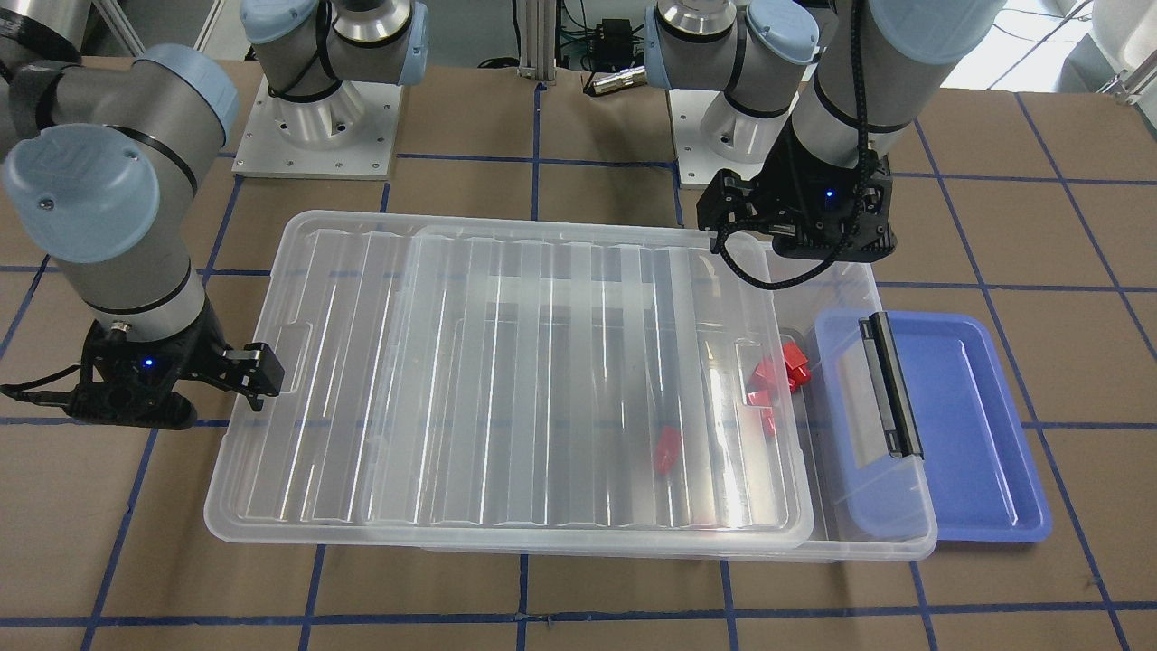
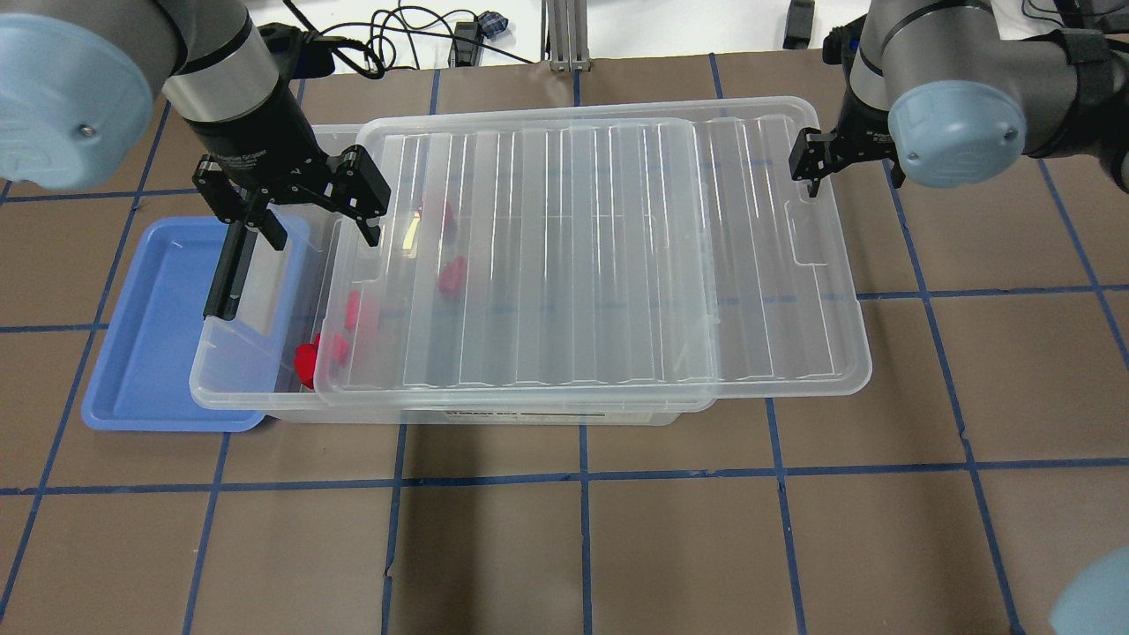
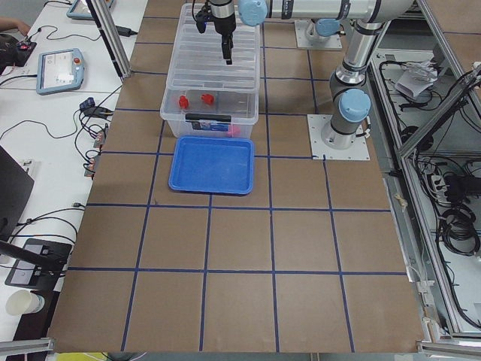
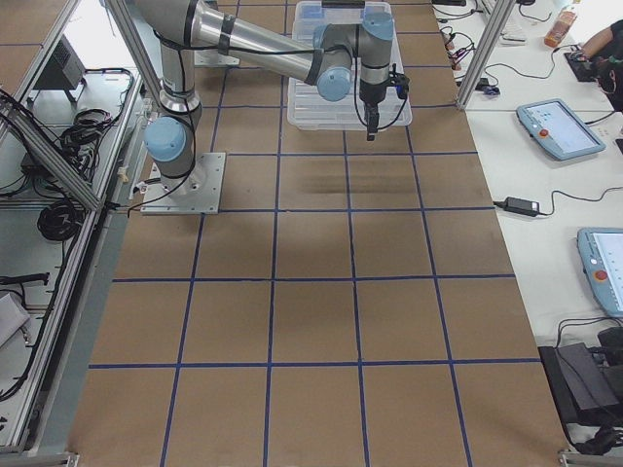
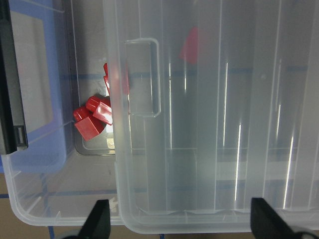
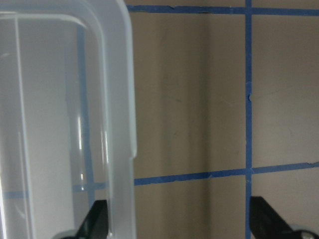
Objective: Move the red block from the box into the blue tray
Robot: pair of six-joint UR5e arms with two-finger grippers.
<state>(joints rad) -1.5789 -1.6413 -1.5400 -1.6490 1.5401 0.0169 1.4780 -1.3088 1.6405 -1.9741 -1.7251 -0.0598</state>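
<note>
The box (image 2: 265,401) is a clear bin whose ribbed lid (image 2: 600,247) is slid toward my right, leaving its left end uncovered. Several red blocks (image 5: 92,119) lie heaped in that uncovered end (image 1: 782,371); another red block (image 1: 667,449) shows under the lid. The blue tray (image 2: 150,335) lies on the table, beside the box's left end. My left gripper (image 5: 182,224) is open and empty, above the uncovered end (image 2: 317,216). My right gripper (image 6: 179,224) is open, with the lid's far edge between its fingers (image 2: 807,163).
A black latch (image 1: 890,384) hangs on the box's end wall over the tray. The table is brown board with blue tape lines (image 2: 582,476). The two arm bases (image 1: 316,117) stand behind the box.
</note>
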